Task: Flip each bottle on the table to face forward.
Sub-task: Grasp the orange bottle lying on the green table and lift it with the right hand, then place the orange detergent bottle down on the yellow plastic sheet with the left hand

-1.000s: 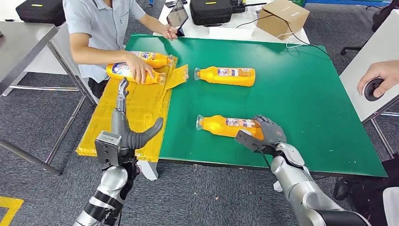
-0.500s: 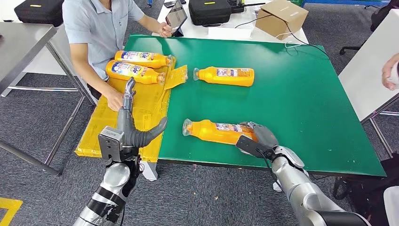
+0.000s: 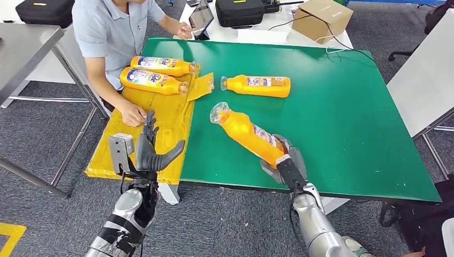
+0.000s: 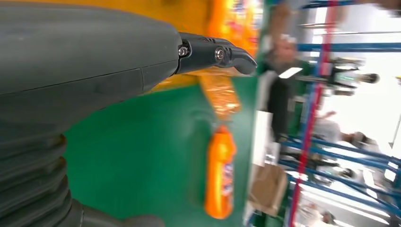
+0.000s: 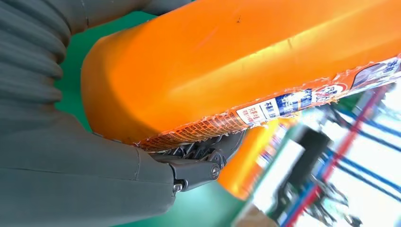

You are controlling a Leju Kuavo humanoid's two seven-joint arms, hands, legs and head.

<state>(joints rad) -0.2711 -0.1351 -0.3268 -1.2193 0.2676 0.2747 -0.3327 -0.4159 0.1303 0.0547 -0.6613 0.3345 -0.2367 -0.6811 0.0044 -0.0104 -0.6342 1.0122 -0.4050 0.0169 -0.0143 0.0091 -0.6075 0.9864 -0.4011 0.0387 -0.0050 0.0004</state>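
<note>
My right hand (image 3: 286, 163) grips the base end of an orange bottle (image 3: 247, 132) near the front edge of the green table (image 3: 342, 118); the bottle slants with its cap end raised toward the far left. Up close, that bottle (image 5: 246, 61) shows a label strip along one side, with dark fingers (image 5: 208, 151) under it. A second orange bottle (image 3: 257, 85) lies on its side mid-table, also seen as the bottle (image 4: 221, 175) beyond my left hand. Two more bottles (image 3: 155, 74) lie on yellow sheeting at the table's left. My left hand (image 3: 150, 150) hovers open over that sheeting.
A person in a blue shirt (image 3: 112, 32) sits at the table's far left, one hand (image 3: 131, 113) resting on the yellow sheeting (image 3: 160, 123) close to my left hand. A cardboard box (image 3: 320, 19) and black cases (image 3: 240, 12) stand beyond the table. A white table (image 3: 423, 91) borders the right.
My right hand has lifted and swung the near bottle, its cap end rising toward the far left. The person's hand left the two bottles and rests on the sheeting. My left hand moved down.
</note>
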